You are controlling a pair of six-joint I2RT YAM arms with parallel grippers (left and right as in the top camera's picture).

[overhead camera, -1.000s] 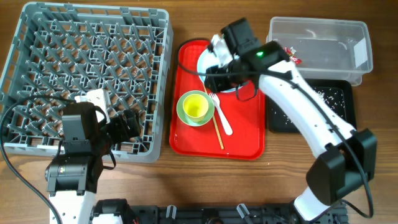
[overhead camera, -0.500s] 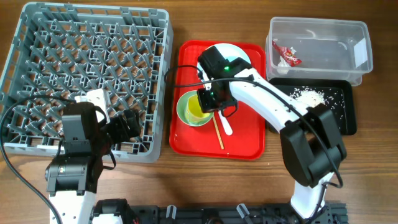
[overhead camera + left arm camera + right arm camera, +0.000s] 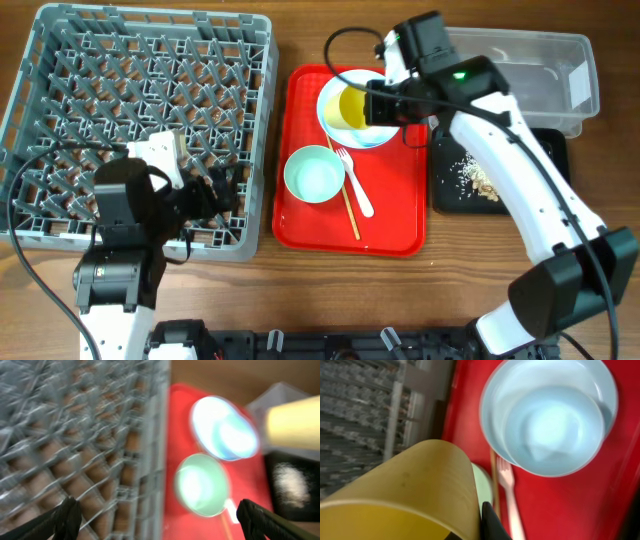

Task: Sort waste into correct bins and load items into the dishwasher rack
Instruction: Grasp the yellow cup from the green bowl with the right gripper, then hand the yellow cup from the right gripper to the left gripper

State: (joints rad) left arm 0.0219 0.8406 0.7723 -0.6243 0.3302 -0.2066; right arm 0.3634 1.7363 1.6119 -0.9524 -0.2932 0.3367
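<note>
Rack [image 3: 130,80] sat far left on the table [image 3: 330,290], with the red tray [image 3: 400,225] just right of it. Right end effector [image 3: 372,105] was pinching the yellow cup [image 3: 347,108] by its rim, above the blue plate [image 3: 352,138] at the tray's back. Cup mouth faced up and to the right, exact tilt unclear. Rack lay to the cup's left, past the tray edge. Left end effector [image 3: 222,188] was spread wide, holding nothing, over the rack's near right corner. It was nearer the rack, but the right arm had the cup.
</note>
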